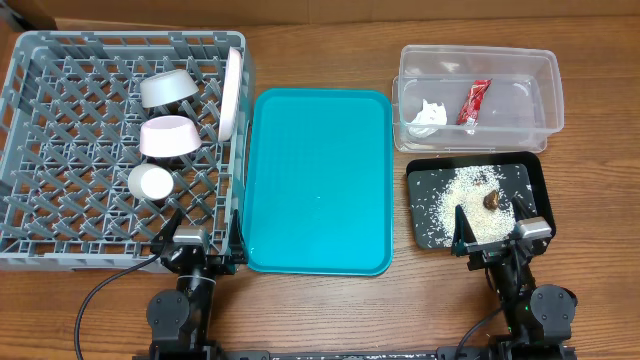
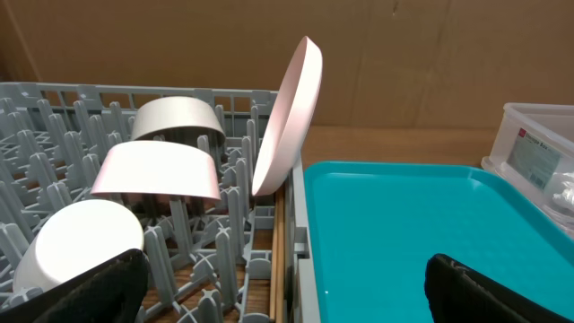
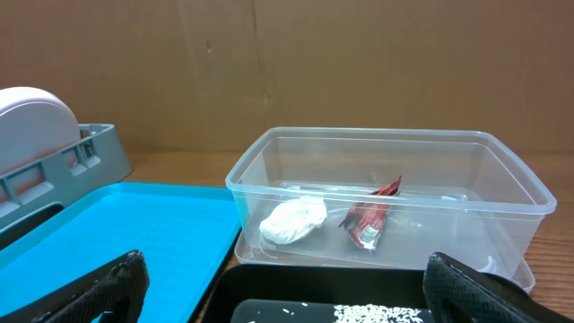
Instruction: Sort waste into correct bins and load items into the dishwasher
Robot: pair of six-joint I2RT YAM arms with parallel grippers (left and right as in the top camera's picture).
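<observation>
Overhead, two bowls (image 1: pixel 166 136), one cup (image 1: pixel 152 181), one plate (image 1: pixel 232 92)

The overhead view looks straight down from well above the counter (image 1: pixel 320 315), taking in the whole teal tray (image 1: pixel 318 120), with the dish rack (image 1: pixel 100 42) along one side of it and the clear tub (image 1: pixel 478 50) and black tray (image 1: pixel 530 190) off the other. The left wrist view sits low and close at the teal tray's near corner by the rack, facing level toward a cardboard wall (image 2: pixel 430 63). The right wrist view sits equally low at the black tray's near edge, facing the tub, and all three views share the teal tray.
</observation>
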